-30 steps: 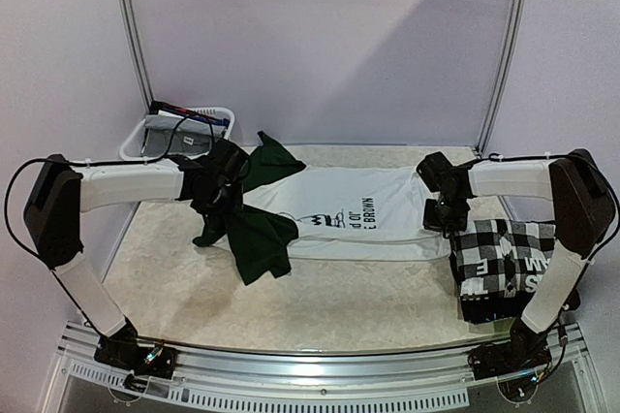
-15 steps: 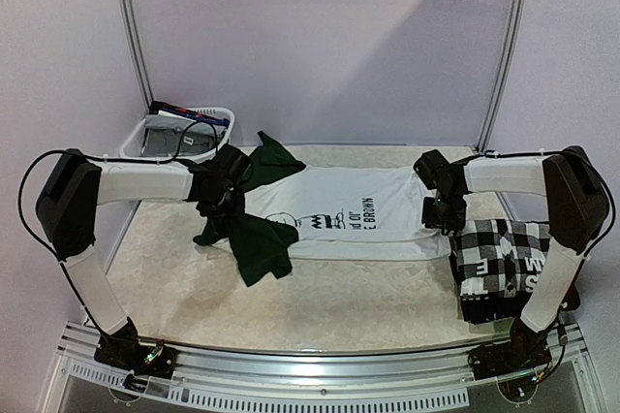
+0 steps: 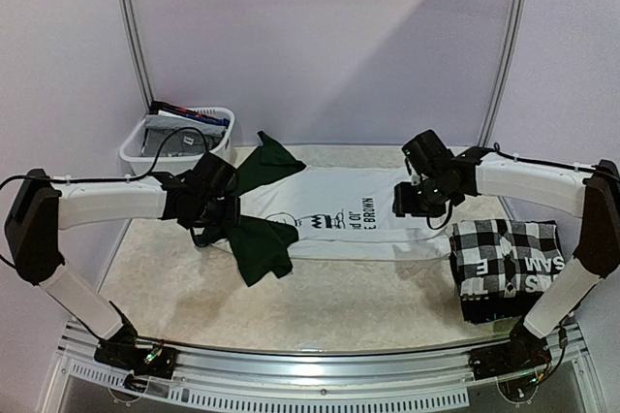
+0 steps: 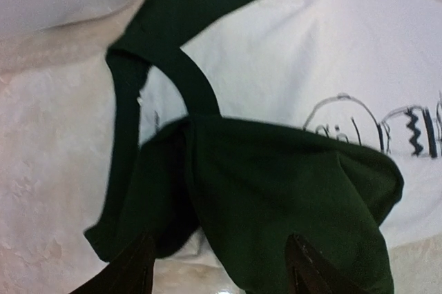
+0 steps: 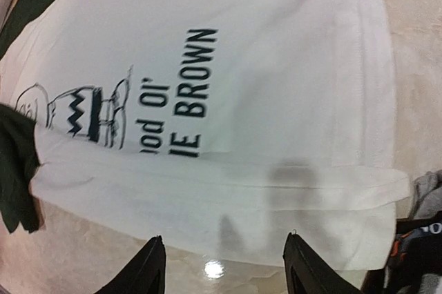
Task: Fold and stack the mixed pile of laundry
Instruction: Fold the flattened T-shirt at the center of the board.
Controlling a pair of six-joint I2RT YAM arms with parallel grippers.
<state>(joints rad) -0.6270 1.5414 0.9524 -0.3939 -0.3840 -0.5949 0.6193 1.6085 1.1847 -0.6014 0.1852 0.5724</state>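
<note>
White tee, dark green sleeves, flat on surface.
Hovering above with left pincer and right pincer parted, gripping nothing.

The white tee lies spread flat — the folded checkered shirt sits just right.

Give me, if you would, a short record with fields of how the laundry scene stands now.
shirt: white with dark green sleeves, lying flat mid-table, a strip along its near edge folded over
left end effector: open, over the near green sleeve, holding nothing
right end effector: open, over the shirt's right end, holding nothing
stack: folded, checkered piece on top, right of the shirt
basket: white, far left, grey and dark items inside
</note>
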